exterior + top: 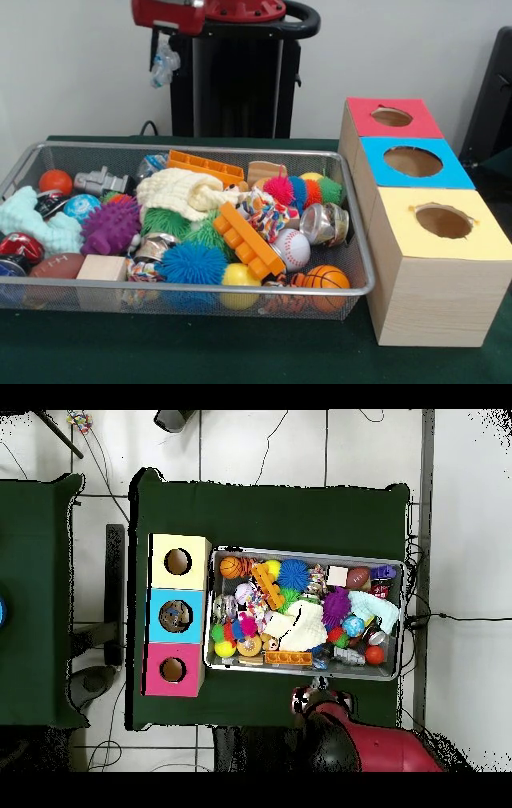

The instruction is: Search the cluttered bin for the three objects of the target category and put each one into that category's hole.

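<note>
Above the far rim of the bin (200, 148), toward its left end in the front view, you see the gripper (163, 46) hanging under the red arm (172, 12). It is clenched on a bottle (164, 67), a wrinkly see-through one, which hangs in the air well above the bin and touches nothing else. In the overhead view the arm (350, 734) stands just outside the bin (305, 674), on the robot's side of it.

Inside the bin, close to the far rim and just left of the orange plate (206, 166), lies another see-through thing (150, 166); it may be a second bottle, but you cannot tell for sure because the cream cloth (180, 192) covers part of it. A shiny can (324, 224) lies near the right wall of the bin, and a second can (152, 244) lies nearer the front rim, among the spiky balls. A baseball (294, 248) and a small basketball (326, 278) sit in the front right corner of the bin.

Right of the bin, three boxes stand in a row touching each other: the red box (416, 124) farthest from the camera, the blue box (456, 172) in the middle, and the yellow box (480, 240) nearest. Each one has a round hole in its top.
</note>
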`<state>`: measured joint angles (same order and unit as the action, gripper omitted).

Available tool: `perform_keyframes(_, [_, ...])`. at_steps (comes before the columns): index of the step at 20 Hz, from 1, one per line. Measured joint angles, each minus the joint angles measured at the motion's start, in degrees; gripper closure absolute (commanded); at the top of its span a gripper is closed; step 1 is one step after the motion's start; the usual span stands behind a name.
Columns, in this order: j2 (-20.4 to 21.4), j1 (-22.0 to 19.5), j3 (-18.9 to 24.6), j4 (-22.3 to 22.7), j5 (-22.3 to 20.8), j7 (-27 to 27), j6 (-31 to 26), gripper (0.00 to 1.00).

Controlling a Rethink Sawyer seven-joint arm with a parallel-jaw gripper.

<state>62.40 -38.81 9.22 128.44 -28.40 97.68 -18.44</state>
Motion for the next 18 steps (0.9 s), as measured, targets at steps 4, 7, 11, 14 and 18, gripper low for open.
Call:
perform_keyframes(4, [-0.84,9.24,-1.5,0.0,2.49,0.27,0.01,1.0])
perform_keyframes(7, [-1.9,14.5,-2.12,0.0,4.51,0.38,0.0,1.0])
perform_keyframes(11, [-3.42,19.55,-2.74,-0.01,7.02,0.38,0.01,1.0])
perform_keyframes(14, [-4.66,21.97,-3.34,-0.02,8.39,0.38,0.02,1.0])
perform_keyframes(18, [-6.29,23.35,-4.31,-0.02,9.13,0.38,0.4,1.0])
